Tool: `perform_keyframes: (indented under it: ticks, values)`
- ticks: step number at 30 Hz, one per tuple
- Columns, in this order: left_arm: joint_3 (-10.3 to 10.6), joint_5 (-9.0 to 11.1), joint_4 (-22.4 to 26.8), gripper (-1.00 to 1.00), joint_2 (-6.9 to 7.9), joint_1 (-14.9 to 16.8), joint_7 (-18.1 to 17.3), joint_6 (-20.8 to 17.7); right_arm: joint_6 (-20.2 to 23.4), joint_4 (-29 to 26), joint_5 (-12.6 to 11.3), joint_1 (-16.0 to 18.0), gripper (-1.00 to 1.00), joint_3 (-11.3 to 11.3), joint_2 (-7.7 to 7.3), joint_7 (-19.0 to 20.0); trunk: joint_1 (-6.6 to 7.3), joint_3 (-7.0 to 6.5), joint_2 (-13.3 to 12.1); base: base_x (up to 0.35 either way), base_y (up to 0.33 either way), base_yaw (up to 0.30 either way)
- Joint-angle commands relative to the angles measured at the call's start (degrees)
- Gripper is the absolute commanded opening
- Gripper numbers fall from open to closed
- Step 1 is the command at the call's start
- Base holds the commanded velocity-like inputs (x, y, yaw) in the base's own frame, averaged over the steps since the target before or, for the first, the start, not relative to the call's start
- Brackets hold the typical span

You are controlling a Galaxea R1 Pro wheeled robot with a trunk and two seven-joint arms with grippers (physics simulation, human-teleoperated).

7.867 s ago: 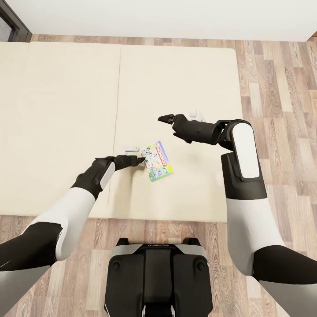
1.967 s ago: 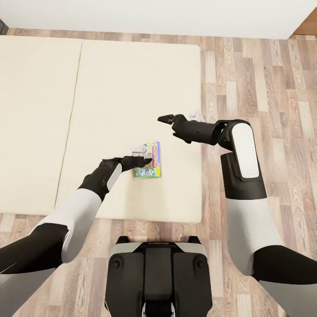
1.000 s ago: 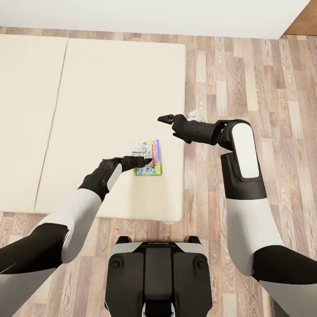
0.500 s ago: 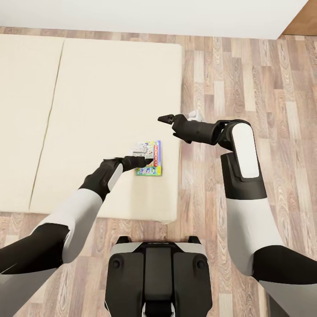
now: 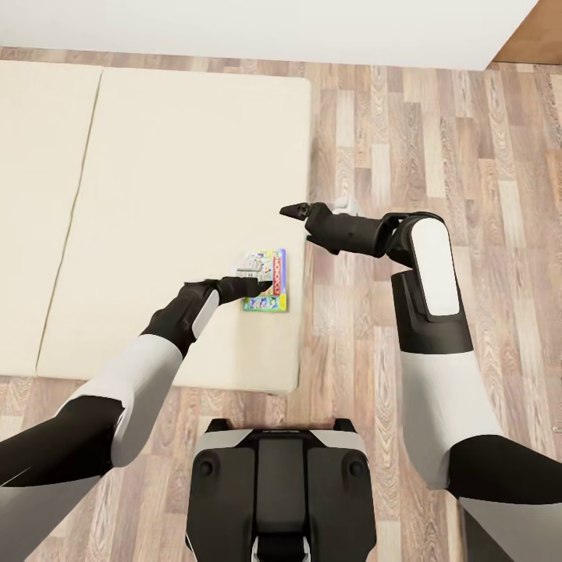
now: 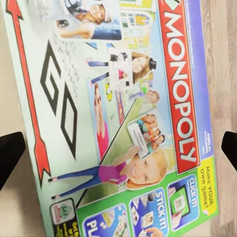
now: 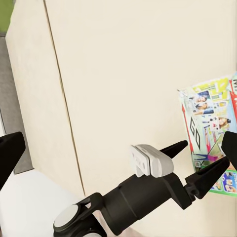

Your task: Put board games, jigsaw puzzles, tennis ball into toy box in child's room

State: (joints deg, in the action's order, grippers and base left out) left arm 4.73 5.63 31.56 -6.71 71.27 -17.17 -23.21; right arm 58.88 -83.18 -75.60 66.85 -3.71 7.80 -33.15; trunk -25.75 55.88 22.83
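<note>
A white-green board game (image 5: 266,279) with a red Monopoly logo hangs just over the right edge of the beige bed (image 5: 172,156). My left gripper (image 5: 254,283) is shut on it. In the left wrist view the board game (image 6: 118,118) spans the picture, with a black fingertip (image 6: 10,158) showing at each side. The right wrist view looks down on the left gripper (image 7: 197,160) with the board game (image 7: 217,128) between its fingers. My right gripper (image 5: 291,210) hovers open and empty above the bed's right edge. The toy box and the table are out of view.
Wood floor (image 5: 437,140) runs along the right of the bed and in front of it. A white wall (image 5: 273,23) closes the far side, with a brown wooden surface (image 5: 531,39) at its right end. My base (image 5: 281,484) stands at the bed's near corner.
The whole view has shifted right, so the bed has slid left in the picture. The board game has stayed in my left gripper and now sits at the bed's right edge. The right arm keeps its pose.
</note>
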Motion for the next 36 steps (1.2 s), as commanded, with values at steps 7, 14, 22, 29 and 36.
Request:
perform_keyframes:
  ticks: [7,14,22,29,36]
  values:
    - [0.19,0.55,0.08,1.00,0.03,0.01,0.08,-0.43,0.10,-0.01,-0.51,0.04,1.00,-0.04,0.02,-0.60,-0.04,0.06,0.09,0.000,-0.115,0.000]
    - [0.11,0.56,0.08,1.00,0.03,0.01,0.03,-0.43,0.10,-0.01,-0.51,0.04,1.00,-0.05,0.02,-0.60,-0.04,0.06,0.09,0.000,-0.056,0.000]
    - [0.11,0.56,0.08,1.00,0.03,0.01,0.05,-0.43,0.10,0.02,-0.51,0.04,1.00,0.00,0.00,-0.59,-0.04,0.06,0.09,0.000,-0.042,0.000]
    - [0.10,0.60,0.08,1.00,0.07,0.00,0.03,-0.42,0.10,-0.04,-0.51,0.04,1.00,-0.06,0.01,-0.52,-0.04,0.06,0.09,0.000,-0.017,0.000]
    - [0.10,0.61,0.08,1.00,0.05,-0.04,0.03,-0.40,0.10,-0.04,-0.49,0.04,1.00,-0.32,-0.04,-0.58,-0.04,0.06,0.09,0.000,-0.001,0.000]
